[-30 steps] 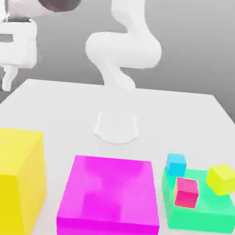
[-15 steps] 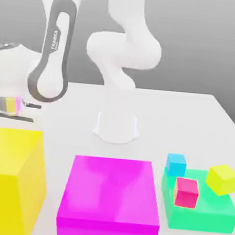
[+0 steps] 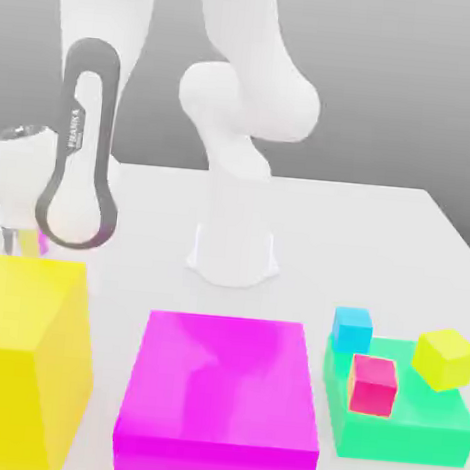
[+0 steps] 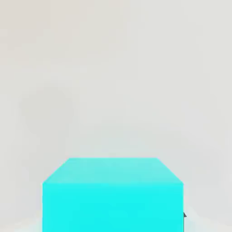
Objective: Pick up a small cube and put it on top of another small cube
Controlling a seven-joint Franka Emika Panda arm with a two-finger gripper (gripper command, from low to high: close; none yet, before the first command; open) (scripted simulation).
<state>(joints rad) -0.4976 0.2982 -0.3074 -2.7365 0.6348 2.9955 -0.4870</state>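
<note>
- The white arm (image 3: 81, 145) is reaching down at the left side of the exterior view, its forearm leaning over the white table (image 3: 380, 232), while its base (image 3: 234, 249) is standing near the middle of the frame.
- The gripper (image 3: 8, 241) is sitting low at the left edge of the exterior view, just behind the top edge of the big yellow block (image 3: 22, 361), which is hiding its fingertips.
- The jaws are standing at their tightest; in the hand view the small cube (image 4: 113, 195), glossy cyan-turquoise, is sitting very close under the camera on the pale table surface. Whether the fingers are actually clamping it cannot be told, since no finger surface is clearly showing.
- The big magenta block (image 3: 220, 398) is standing at the bottom centre of the exterior view, just to the right of the yellow block, with a strip of table between them.
- At the lower right of the exterior view a flat green block (image 3: 403, 429) is lying on the table.
- A small pink-red cube (image 3: 373, 384) and a small yellow cube (image 3: 446, 359) are resting on the green block, the yellow one tilted at its right end.
- A small sky-blue cube (image 3: 351, 329) is sitting at the green block's back left corner.
</note>
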